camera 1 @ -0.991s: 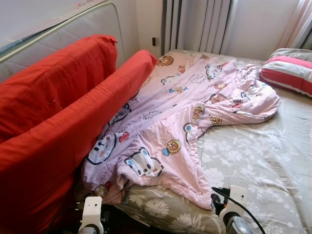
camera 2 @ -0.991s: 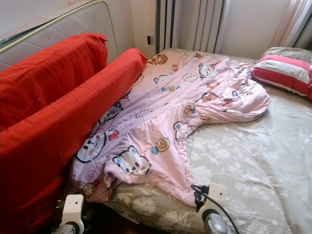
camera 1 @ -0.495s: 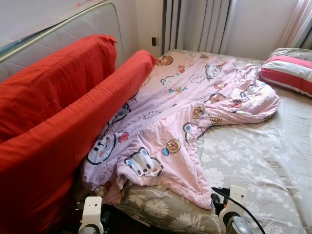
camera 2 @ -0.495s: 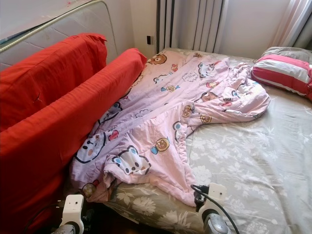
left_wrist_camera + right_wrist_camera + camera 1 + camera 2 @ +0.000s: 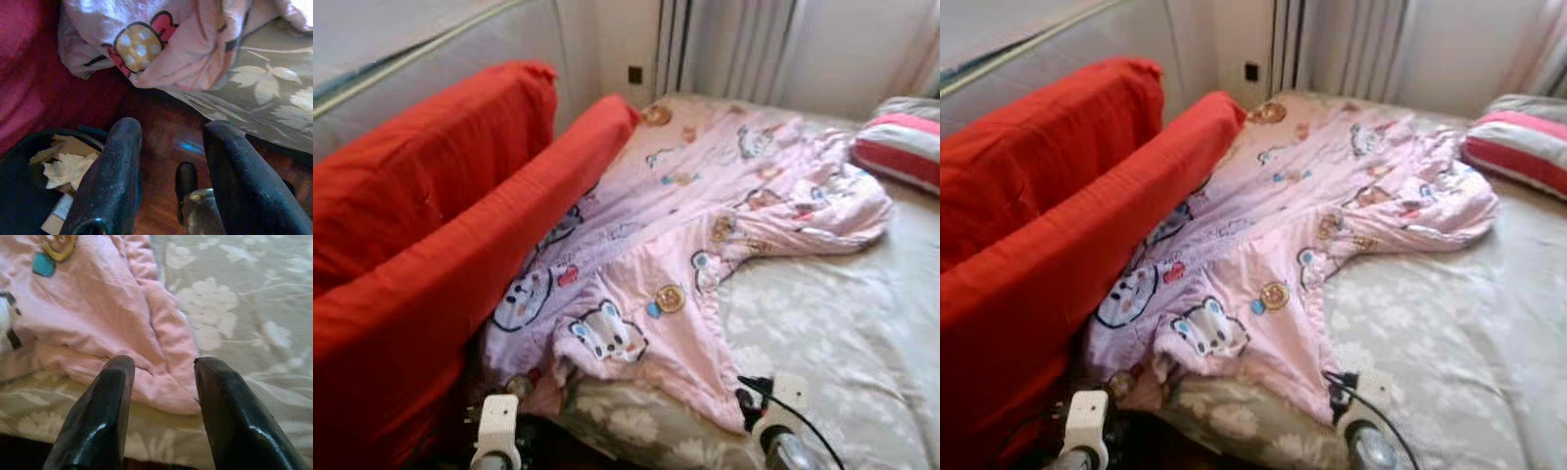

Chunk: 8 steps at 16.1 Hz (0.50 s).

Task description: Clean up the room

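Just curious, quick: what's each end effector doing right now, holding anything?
Left end effector: open, empty, over the floor by the bed.
Right end effector: open, empty, at the quilt edge.

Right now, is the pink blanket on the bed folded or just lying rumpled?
Rumpled, not folded. The pink blanket sprawls unevenly across the bed, creased and bunched, one corner drooping over the near edge.

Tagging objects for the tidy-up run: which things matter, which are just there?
Job:
pink blanket, rumpled across the bed
right gripper, open at the blanket's corner
left gripper, open above the floor

Just there:
red cushions
striped pillow
curtains
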Available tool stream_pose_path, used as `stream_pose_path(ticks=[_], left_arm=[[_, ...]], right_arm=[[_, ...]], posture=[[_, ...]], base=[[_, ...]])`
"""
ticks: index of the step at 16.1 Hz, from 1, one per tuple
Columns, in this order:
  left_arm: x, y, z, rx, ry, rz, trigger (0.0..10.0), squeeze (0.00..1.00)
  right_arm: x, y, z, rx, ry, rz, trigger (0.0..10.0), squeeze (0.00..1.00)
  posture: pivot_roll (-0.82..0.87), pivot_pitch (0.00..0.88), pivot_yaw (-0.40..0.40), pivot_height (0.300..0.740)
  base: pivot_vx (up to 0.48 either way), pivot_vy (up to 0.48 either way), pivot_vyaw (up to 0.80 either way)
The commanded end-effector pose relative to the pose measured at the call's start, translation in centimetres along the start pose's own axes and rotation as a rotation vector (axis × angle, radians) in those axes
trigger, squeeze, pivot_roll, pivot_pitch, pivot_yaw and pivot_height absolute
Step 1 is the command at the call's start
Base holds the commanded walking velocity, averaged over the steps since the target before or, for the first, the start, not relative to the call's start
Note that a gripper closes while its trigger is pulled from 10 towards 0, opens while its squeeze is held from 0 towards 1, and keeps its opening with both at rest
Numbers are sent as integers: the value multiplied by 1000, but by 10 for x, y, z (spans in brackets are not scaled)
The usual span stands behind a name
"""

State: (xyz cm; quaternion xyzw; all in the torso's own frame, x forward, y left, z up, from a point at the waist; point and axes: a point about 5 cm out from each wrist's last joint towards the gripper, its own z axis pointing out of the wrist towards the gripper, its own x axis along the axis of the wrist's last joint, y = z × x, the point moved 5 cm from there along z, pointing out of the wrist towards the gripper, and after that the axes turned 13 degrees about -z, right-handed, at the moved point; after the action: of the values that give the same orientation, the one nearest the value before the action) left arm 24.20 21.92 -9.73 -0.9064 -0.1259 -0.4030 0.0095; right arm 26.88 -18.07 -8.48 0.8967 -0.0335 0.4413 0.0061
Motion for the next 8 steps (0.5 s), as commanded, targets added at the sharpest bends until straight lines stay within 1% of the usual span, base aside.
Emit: stream_pose_path(ticks=[1, 4, 5, 8], left_arm=[[-4, 2, -1, -6, -15, -3, 10000, 0], [-1, 3, 0, -11, -1, -2, 10000, 0], [5, 5, 1, -17, 20, 3, 10000, 0], [39, 14, 6, -53, 133, -12, 10000, 0]], right_arm=[[-6, 7, -2, -16, -12, -3, 10000, 0], [-5, 7, -2, -14, -8, -2, 10000, 0], [-2, 6, -2, -12, 2, -2, 10000, 0], [17, 2, 2, 6, 73, -4, 10000, 0]], posture=[[85, 79, 14, 740], [86, 81, 15, 740], [85, 84, 15, 740], [84, 88, 17, 740]], base=[[259, 0, 0], [252, 0, 0], [0, 0, 0], [0, 0, 0]])
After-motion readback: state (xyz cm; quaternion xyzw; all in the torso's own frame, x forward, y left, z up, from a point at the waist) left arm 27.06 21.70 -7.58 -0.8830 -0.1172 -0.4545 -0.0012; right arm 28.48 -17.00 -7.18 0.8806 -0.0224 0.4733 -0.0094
